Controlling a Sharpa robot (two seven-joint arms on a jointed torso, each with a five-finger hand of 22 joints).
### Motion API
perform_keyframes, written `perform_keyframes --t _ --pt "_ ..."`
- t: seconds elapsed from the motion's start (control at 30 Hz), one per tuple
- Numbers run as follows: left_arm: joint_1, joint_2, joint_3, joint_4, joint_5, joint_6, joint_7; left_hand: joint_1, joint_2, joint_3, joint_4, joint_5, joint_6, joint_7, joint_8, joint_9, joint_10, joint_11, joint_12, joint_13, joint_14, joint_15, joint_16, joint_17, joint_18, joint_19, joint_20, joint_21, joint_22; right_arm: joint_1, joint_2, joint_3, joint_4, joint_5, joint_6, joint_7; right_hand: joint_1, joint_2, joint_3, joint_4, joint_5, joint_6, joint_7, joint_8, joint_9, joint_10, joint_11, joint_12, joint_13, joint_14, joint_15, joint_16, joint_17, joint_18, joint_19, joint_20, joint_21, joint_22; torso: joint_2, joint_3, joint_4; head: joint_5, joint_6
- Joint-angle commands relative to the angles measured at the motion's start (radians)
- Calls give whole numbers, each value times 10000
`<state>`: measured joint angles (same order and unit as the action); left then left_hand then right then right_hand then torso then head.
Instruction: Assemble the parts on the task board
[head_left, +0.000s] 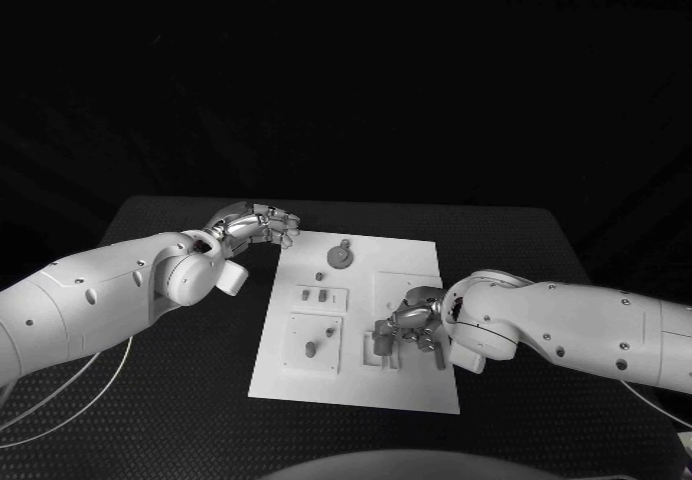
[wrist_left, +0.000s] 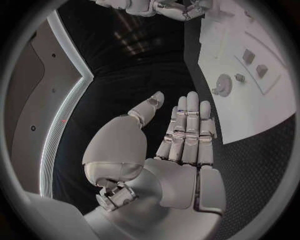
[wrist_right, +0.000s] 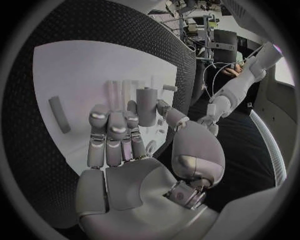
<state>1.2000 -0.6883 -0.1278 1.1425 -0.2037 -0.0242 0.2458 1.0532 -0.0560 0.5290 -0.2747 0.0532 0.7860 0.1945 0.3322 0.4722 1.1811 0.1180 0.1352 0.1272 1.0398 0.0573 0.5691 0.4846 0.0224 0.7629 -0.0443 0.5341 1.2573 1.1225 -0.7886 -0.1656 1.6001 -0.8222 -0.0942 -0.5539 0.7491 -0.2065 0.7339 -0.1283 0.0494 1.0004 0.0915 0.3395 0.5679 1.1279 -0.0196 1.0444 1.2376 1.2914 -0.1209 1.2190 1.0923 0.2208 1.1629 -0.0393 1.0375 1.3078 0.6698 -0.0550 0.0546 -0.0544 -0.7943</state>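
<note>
Mid-assembly: right hand (wrist_right: 134, 145) pinches a cylindrical part (wrist_right: 146, 106) above the task board (head_left: 418, 390) (not yet seated); left hand (wrist_left: 178, 142) open, empty; several parts apparently remain.

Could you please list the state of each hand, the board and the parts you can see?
Left hand: open, fingers straight, holding nothing, at the board's far left corner.
Right hand: holds an upright cylindrical part over the board.
Task board: flat on the table.
Round part: lying on the board.

robotics lab, black table (head_left: 173, 420), equipment racks (wrist_right: 200, 25) behind
</note>
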Motion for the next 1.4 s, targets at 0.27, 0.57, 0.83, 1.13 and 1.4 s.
perform_keyframes --t 0.27,0.57,0.83,1.13,1.4 --pt "7 -4 7 35 42 168 58 -84 -8 18 -24 -4 -81 -14 54 -13 7 20 -40 -10 51 -2 -81 24 119 45 21 -38 17 -19 234 -157 -289 260 396 -75 -133 44 -16 70 -8 44 3 -16 -18 46 13 -64 -9 45 -7 -72 18 410 48 16 60 44 8 8 12 43 -53" --pt "7 -25 8 38 42 178 50 -89 -10 20 -25 -4 -83 -13 55 -15 6 20 -41 -10 52 -1 -91 35 119 45 22 -42 22 -57 281 -257 -357 140 469 -89 -162 75 -25 70 -8 42 5 -26 -22 41 14 -69 -5 44 -6 -74 26 410 42 13 65 46 6 13 5 121 -77" --pt "7 -28 8 42 42 205 52 -103 -9 18 -19 -4 -85 -12 56 -16 6 21 -43 -10 53 0 -99 44 118 46 23 -46 26 -103 369 -268 -399 35 464 -52 -192 94 -35 71 -8 37 7 -35 -25 34 16 -73 -2 42 -4 -77 31 410 35 11 69 48 4 9 9 171 -91" --pt "7 -42 8 47 42 211 50 -120 -7 17 -12 -4 -87 -11 58 -18 6 21 -44 -10 55 2 -110 56 117 46 24 -50 32 -137 407 -270 -441 1 446 -39 -214 91 -45 68 -8 35 9 -41 -27 31 18 -74 1 41 -3 -79 36 410 31 9 73 50 8 4 12 194 -114" --pt "7 -42 8 50 42 221 51 -130 -5 16 -8 -5 -88 -10 59 -20 6 22 -45 -10 56 2 -118 65 117 47 25 -54 36 -147 429 -270 -467 -64 410 -27 -226 77 -53 54 -8 21 13 -54 -32 21 21 -79 5 36 0 -83 41 410 24 6 76 51 3 6 3 198 -114"
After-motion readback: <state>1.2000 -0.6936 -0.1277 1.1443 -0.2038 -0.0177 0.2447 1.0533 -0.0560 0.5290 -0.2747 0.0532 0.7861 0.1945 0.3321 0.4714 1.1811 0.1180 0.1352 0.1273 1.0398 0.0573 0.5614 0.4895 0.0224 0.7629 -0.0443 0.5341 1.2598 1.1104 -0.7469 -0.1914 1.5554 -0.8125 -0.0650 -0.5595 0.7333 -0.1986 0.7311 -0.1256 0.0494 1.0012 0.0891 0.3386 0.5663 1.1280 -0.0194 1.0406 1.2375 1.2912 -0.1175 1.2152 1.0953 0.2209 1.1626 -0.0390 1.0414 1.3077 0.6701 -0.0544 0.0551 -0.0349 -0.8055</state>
